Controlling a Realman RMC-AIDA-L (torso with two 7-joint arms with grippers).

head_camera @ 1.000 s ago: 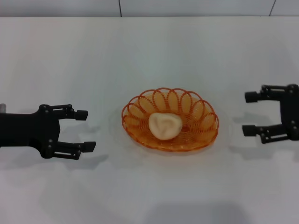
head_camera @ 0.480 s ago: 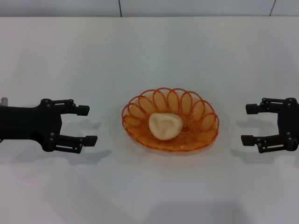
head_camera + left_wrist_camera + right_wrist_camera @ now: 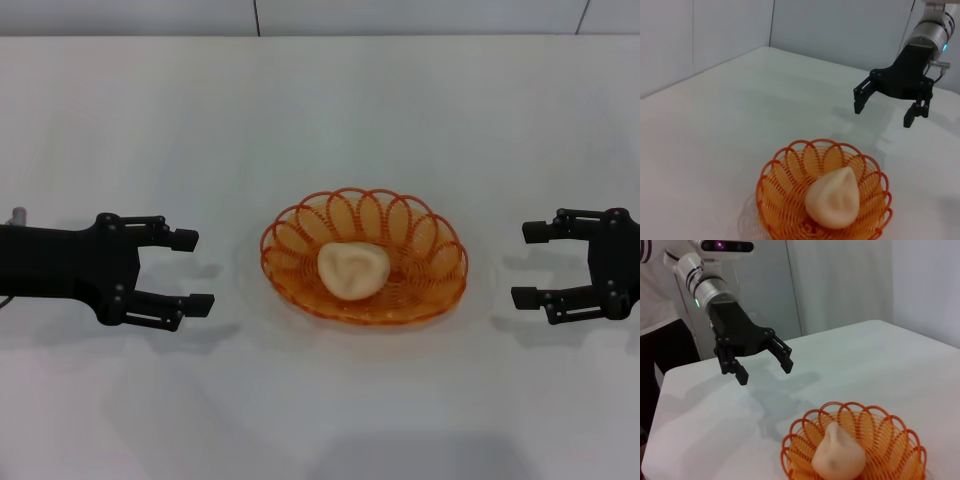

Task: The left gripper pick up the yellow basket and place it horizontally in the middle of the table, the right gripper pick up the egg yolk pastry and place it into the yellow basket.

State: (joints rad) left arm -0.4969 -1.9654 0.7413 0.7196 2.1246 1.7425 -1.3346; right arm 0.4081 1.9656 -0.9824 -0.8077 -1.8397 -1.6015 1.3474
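The yellow basket (image 3: 365,257) lies lengthwise across the middle of the white table (image 3: 320,110). The egg yolk pastry (image 3: 353,269) sits inside it. Both also show in the left wrist view, basket (image 3: 785,172) and pastry (image 3: 833,198), and in the right wrist view, basket (image 3: 890,427) and pastry (image 3: 839,455). My left gripper (image 3: 192,271) is open and empty, hovering to the basket's left, also seen in the right wrist view (image 3: 765,365). My right gripper (image 3: 527,265) is open and empty to the basket's right, also seen in the left wrist view (image 3: 883,111).
A grey wall with panel seams (image 3: 256,16) runs along the table's far edge. In the right wrist view the table's edge (image 3: 660,385) lies beyond the left arm.
My left gripper has moved a little to the right toward the basket. My right gripper has shifted slightly left. The basket and pastry have not moved.
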